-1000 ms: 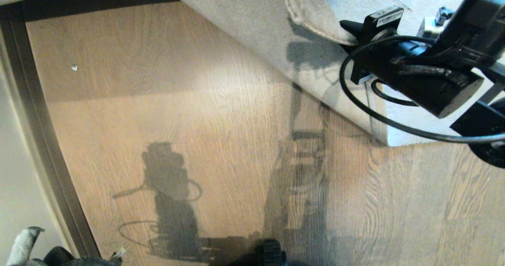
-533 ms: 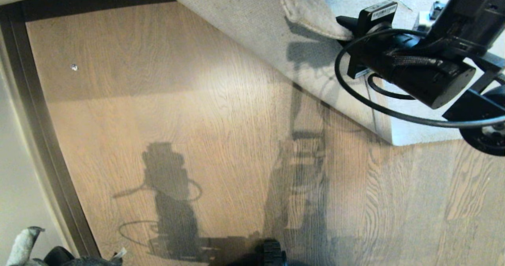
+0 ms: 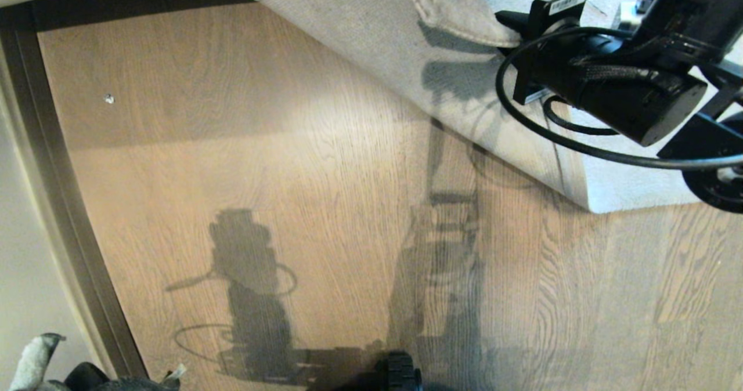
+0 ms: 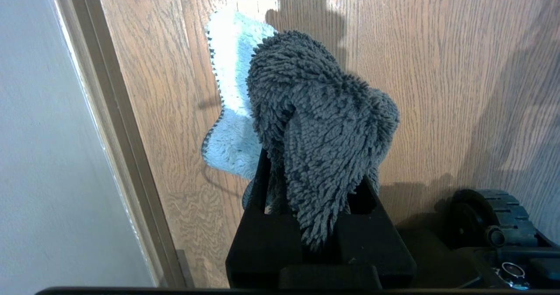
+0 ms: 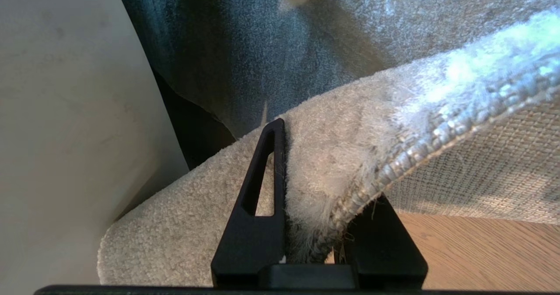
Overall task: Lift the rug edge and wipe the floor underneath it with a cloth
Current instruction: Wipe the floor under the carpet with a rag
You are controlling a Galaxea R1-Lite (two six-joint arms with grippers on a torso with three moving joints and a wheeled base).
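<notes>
A: Head view: the right gripper (image 3: 511,28) was clamped on the rug edge (image 3: 458,14) at the upper right, its fingers nearly together with only the rug's thickness between them. Over the last second the arm had carried the fold slightly farther back, and the line where the rug met the floor (image 3: 290,165) had shifted toward the right, exposing a little more bare plank.

B: Consequence for the task?

A: The lift appeared essentially complete. The beige backing faced up and the strip of floor beside the fold lay open. Wiping had not begun.

B: Location of the cloth?

A: In the left wrist view, the cloth (image 4: 323,124) was pinched in the left gripper (image 4: 313,198), jaws almost fully closed on it, grey pile draped over the fingers and a pale blue side behind. The arm was parked low at the robot's left, near the skirting strip (image 4: 118,128). In the head view only a scrap of it showed at the bottom left corner.

B: Obstructions?

A: The right arm's cable (image 3: 557,141) looped over the lifted rug. A wheel (image 3: 400,373) of the base stood at the bottom edge. A small pale speck (image 3: 108,98) lay on the floor well to the left. The left arm would probably have to cross a wide stretch of plank to reach the exposed strip.
</notes>
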